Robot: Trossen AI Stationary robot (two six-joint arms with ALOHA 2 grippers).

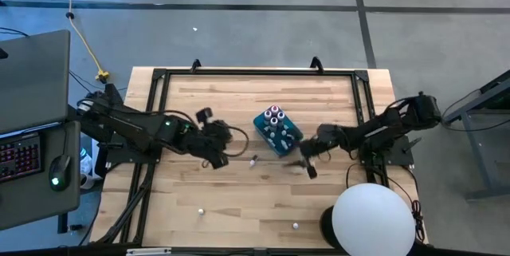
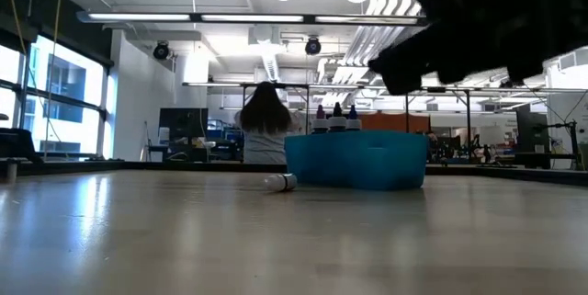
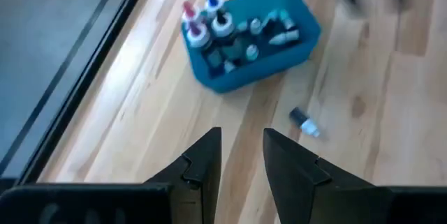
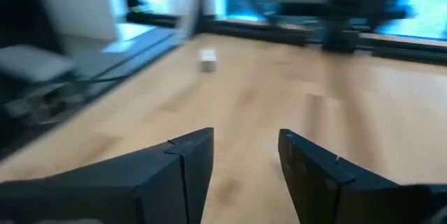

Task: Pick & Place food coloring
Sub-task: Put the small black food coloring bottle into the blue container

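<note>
Left tool (image 1: 217, 155), fingers spread and empty, hovers over the tabletop (image 1: 239, 200). One small food coloring bottle (image 1: 253, 160) lies loose beside the blue box (image 1: 291, 134), which holds most of the other bottles (image 1: 274, 115). Right tool (image 1: 307, 165), also spread and empty, hovers just right of the box.

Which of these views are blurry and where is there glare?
Right wrist view: smeared throughout, only the right gripper fairly crisp. Left wrist view: blue box sharp, a dark blur at the top. Low view: ceiling lights glare, the arm is a black silhouette. High view: evenly lit, white dome overexposed.
</note>
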